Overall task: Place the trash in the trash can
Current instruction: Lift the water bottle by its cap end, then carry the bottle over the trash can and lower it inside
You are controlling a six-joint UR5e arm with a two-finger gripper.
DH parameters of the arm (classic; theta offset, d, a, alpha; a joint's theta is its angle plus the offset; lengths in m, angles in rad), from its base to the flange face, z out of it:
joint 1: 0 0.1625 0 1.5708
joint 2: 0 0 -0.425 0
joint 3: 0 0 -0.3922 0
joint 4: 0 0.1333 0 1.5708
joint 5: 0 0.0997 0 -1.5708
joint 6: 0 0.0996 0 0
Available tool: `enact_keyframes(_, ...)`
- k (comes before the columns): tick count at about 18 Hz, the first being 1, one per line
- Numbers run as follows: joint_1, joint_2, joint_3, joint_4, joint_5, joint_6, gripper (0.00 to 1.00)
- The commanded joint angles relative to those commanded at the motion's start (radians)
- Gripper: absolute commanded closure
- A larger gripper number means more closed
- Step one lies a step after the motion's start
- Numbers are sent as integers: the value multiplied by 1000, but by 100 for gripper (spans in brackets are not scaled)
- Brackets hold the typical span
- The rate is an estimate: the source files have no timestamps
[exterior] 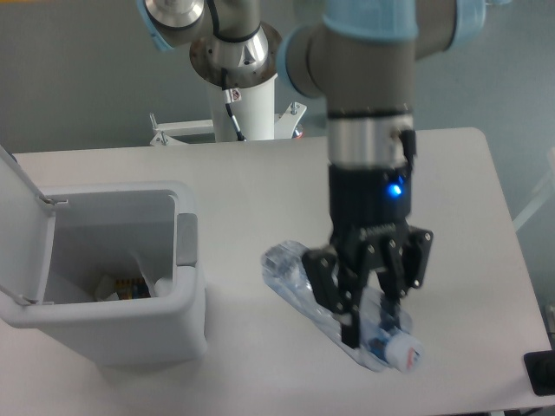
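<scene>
The crushed bottle (299, 276) is gripped near its white-capped end by the hand (371, 314), whose fingers are closed around it, and is held tilted above the bench (468, 217). The open trash can (130, 325) is seen at the left, well apart.

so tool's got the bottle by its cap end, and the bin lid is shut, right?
Not quite: the lid is open, swung up at the left of the trash can, as the fixed camera shows. The tool does grip the bottle near its cap end.
</scene>
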Motion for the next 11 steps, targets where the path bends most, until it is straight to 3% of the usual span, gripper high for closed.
enact_keyframes(6,-163,6,-63,2,5,54,49)
enact_keyframes(11,-258,6,-187,2,2,100,48)
